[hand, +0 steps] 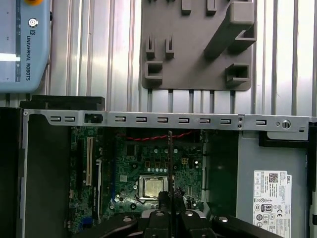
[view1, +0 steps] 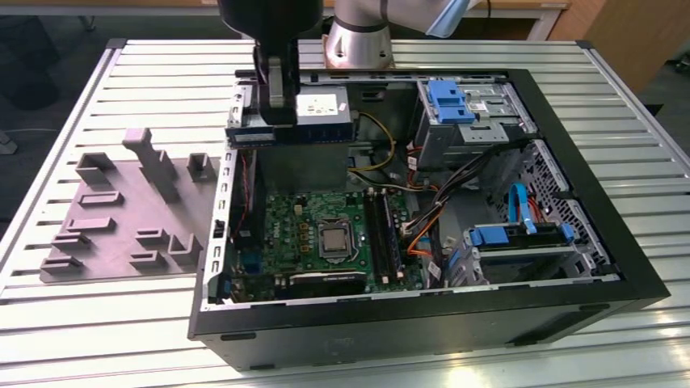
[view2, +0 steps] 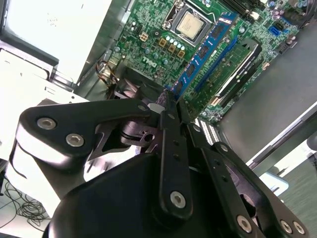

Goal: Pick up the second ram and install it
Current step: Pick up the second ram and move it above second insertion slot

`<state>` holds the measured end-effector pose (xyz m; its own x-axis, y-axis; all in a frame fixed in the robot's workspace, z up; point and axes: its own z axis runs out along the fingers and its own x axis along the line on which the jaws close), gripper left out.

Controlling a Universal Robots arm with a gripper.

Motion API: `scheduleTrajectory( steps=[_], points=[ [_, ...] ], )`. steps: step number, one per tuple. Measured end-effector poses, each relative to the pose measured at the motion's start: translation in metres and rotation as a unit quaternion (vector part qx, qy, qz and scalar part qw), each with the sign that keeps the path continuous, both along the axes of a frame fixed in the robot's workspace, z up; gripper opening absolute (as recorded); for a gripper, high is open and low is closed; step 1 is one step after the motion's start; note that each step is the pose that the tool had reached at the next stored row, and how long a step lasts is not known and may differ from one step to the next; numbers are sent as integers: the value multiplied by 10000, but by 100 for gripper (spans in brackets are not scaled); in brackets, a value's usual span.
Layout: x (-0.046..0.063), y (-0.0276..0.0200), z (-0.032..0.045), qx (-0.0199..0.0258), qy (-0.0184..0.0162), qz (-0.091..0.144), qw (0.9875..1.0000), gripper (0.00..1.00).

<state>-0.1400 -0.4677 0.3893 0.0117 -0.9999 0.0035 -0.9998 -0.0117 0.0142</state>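
1. The gripper (view2: 167, 106) was shown shut on the second ram (view2: 203, 54). The jaws were drawn almost together, with only a short stretch near the middle of the strip pinched between them. In the second wrist view one end of the strip reached out unsupported. With so short a hold, a knock could, it was judged, make the strip pivot or slip.
2. In the exterior view the second ram (view1: 242, 135) was held in the air over the far edge of the computer case (view1: 431, 319), near the corner facing the grey fixture plate (view1: 108, 202). It was not yet seated. The grey power-supply box (view1: 323, 113) lay just beside it. The strip might be twisted in the grip if that box or the case's metal rim were clipped.
3. Below, the green motherboard (view1: 291, 222) with its processor (view1: 332, 240) was exposed. If the strip were dropped, these parts could be struck.
4. The black slot rails (view1: 380, 234) ran beside the processor, well apart from the strip. Orange and black cables (view1: 421, 230) were draped just beside them and might snag. A tilted or offset strip would be expected to jam on a rail. Whether one slot was already filled could not be told.
5. Farthest off, the fixture plate rested on the slatted table (view1: 108, 323), by the table edge at the exterior view's left. Little risk was judged from it.
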Motion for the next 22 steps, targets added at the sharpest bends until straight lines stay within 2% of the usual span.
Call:
scheduleTrajectory(
  steps=[22],
  points=[
    [135,0,0,0,0,-1,10000,14]
  ],
)
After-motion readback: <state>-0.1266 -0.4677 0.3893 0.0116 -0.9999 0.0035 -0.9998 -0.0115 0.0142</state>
